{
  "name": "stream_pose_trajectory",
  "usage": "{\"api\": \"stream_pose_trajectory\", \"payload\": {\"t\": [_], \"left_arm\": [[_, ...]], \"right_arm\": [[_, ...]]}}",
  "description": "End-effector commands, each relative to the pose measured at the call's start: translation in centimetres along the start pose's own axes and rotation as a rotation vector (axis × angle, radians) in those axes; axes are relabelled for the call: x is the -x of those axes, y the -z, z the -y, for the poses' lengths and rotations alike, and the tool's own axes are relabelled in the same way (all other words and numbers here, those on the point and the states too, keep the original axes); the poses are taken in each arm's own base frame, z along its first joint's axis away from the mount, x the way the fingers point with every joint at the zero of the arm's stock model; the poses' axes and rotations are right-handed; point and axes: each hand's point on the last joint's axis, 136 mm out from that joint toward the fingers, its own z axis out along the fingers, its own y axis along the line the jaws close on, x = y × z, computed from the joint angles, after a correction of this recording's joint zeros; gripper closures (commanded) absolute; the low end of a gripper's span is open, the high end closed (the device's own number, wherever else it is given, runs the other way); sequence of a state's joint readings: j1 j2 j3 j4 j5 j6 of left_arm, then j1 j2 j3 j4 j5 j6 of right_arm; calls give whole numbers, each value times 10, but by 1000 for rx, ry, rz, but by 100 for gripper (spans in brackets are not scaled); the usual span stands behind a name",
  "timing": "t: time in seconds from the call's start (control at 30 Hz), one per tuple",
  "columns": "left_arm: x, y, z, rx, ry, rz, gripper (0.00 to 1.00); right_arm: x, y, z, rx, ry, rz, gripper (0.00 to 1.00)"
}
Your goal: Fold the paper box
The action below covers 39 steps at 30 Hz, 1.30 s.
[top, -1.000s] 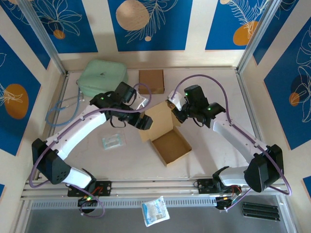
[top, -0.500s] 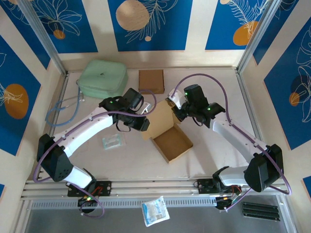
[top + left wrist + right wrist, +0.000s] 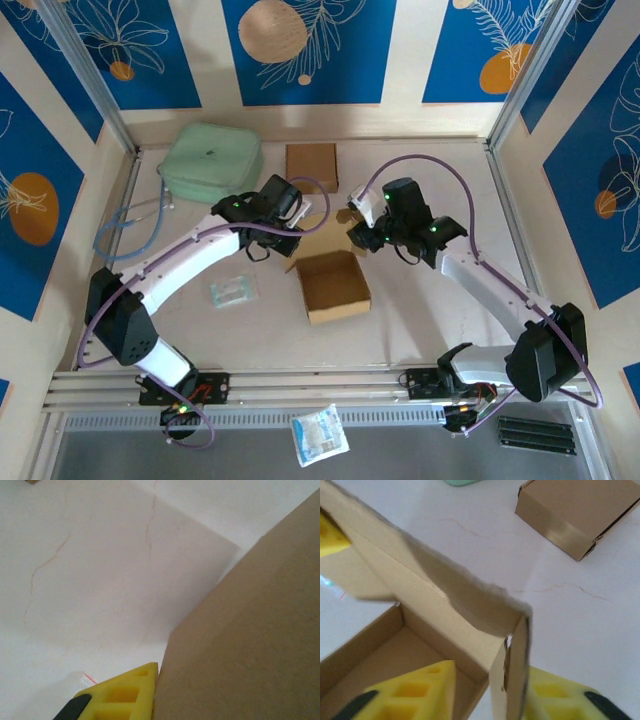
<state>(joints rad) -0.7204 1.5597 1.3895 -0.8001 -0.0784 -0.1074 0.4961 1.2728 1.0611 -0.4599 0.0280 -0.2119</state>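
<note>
Paper box (image 3: pixel 335 290) open, centre of bench (image 3: pixel 400 320). Left hand (image 3: pixel 291 243) at its 11 o'clock, against lid (image 3: pixel 322 240); grip unclear, perhaps pinching. Right hand (image 3: pixel 359 238) at 1 o'clock, released, straddling side flap (image 3: pixel 515 672).

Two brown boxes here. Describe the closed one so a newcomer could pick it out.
Look to the table's far edge. Just right of the mint-green case sits a small brown cardboard box. Unlike the open box at mid-table, it is fully closed with a flat top.

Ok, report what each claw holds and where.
Left claw pinches the raised lid flap of the brown cardboard box. Right claw straddles its side wall, jaws apart, holding nothing.
</note>
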Motion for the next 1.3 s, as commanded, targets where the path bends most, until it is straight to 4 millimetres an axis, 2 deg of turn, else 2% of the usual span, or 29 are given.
{"api": "stream_pose_trajectory", "payload": {"t": [0.0,0.03,0.13,0.27,0.43,0.63,0.77,0.83,0.9,0.97,1.0,1.27], "left_arm": [[12,1,-5,31,-61,30,86],[14,2,-5,30,-65,35,87],[17,5,-3,19,-78,50,87],[21,9,-4,25,-84,63,87],[25,14,-3,24,-102,79,87],[30,16,-3,26,-118,89,87],[30,15,-3,24,-126,89,87],[30,14,-4,32,-122,87,86],[28,14,-7,44,-105,78,82],[25,15,-10,58,-80,64,70],[22,14,-11,59,-71,52,69],[3,6,-23,81,3,-44,69]], "right_arm": [[5,21,6,9,-13,-34,50],[5,26,9,6,-22,-46,43],[6,34,11,22,-19,-95,35],[6,30,7,81,-39,-159,32],[4,13,6,110,-32,-204,32],[4,-7,17,90,-25,-255,51],[9,-15,21,69,-42,-254,83],[12,-14,20,71,-51,-242,92],[13,-14,19,69,-46,-238,95],[13,-13,18,61,-24,-238,96],[13,-13,17,54,-15,-237,96],[18,-13,19,2,6,-222,97]]}}
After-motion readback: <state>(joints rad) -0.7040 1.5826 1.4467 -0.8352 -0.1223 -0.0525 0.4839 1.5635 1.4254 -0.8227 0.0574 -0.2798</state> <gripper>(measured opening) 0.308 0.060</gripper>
